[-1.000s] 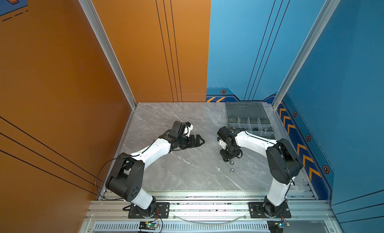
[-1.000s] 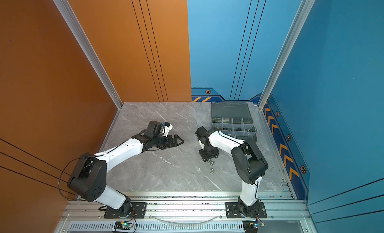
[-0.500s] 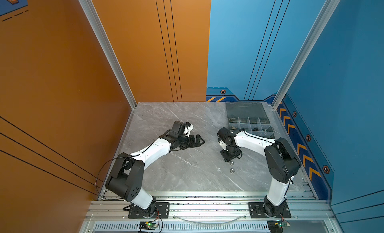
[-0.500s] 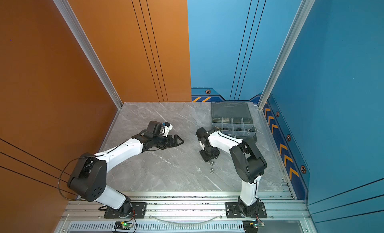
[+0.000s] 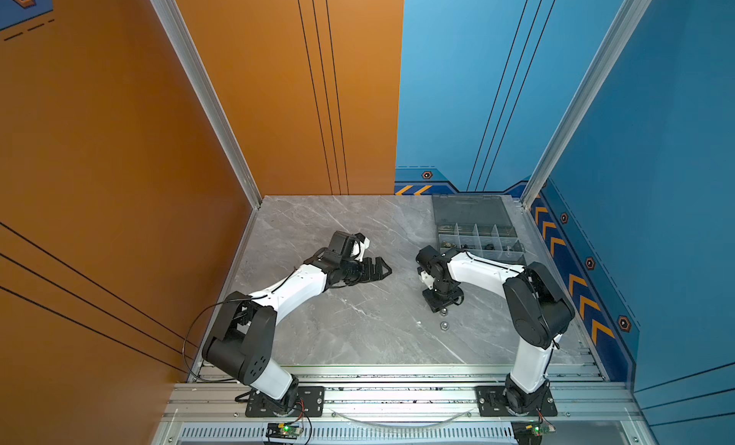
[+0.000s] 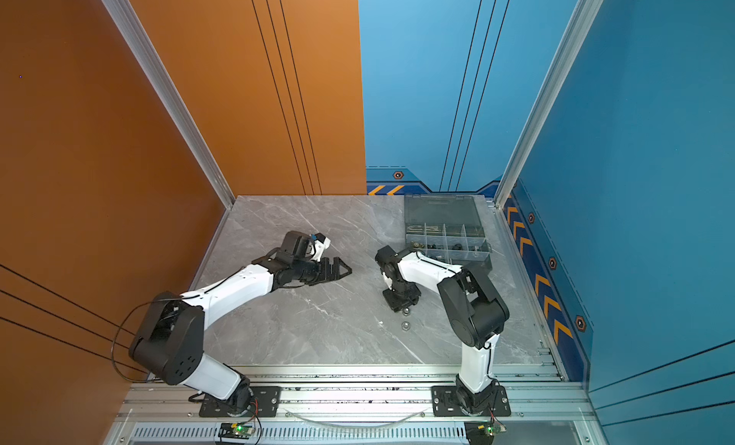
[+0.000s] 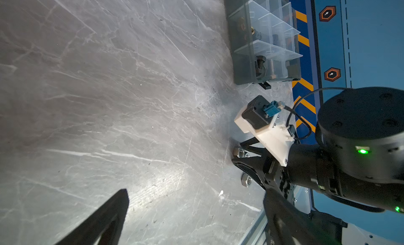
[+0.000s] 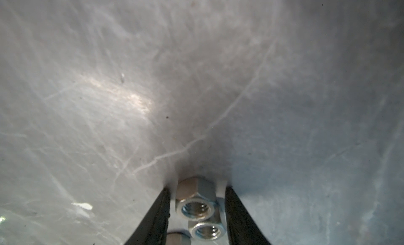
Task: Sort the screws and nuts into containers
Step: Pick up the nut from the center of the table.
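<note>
My right gripper points straight down at the table in both top views, also seen from above. In the right wrist view its jaws straddle two silver hex nuts with thin gaps at the sides, so it is open. A third nut lies just outside one finger. That nut lies a little nearer the front edge. The grey organizer box sits at the back right. It holds a black screw and a silver one. My left gripper lies open and empty, left of centre.
The box's hinged lid lies flat, open toward the back wall. Orange and blue walls close in the table on three sides, and an aluminium rail runs along the front edge. A small white fleck lies on the marble.
The right jaws have narrowed around the nuts while the arm stayed over the same spot. The left arm has not moved.
</note>
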Available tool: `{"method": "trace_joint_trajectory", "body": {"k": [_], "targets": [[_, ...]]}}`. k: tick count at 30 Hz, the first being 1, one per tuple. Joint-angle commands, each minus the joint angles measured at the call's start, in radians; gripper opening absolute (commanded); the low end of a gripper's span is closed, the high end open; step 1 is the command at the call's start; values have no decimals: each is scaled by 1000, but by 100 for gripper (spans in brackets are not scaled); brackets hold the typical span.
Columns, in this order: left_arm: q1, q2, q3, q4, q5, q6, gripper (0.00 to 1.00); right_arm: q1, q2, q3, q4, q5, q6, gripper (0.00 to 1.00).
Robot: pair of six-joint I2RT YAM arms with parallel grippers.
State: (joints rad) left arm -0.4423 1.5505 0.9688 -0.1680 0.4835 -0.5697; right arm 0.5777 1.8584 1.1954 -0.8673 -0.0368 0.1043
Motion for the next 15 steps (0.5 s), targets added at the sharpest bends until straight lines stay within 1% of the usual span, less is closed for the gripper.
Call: {"method": "trace_joint_trajectory", "body": {"k": [1,5,8,12,13,15], "targets": [[4,-24,-18,-2,7,7,98,4,41,-14,24,-20,14,42],[4,-25,-17,-2,8,7,98,5,52,-19,35,-29,15,39],[4,-23,-18,-2,8,7,98,4,57,-22,41,-23,20,32],[4,-23,-15,-2,8,5,98,0,46,-22,51,-25,27,13],[4,-24,-18,-1,8,4,98,-5,36,-23,55,-30,31,8],[4,-26,-18,-3,7,7,98,-19,0,-26,77,-58,39,0]]}}
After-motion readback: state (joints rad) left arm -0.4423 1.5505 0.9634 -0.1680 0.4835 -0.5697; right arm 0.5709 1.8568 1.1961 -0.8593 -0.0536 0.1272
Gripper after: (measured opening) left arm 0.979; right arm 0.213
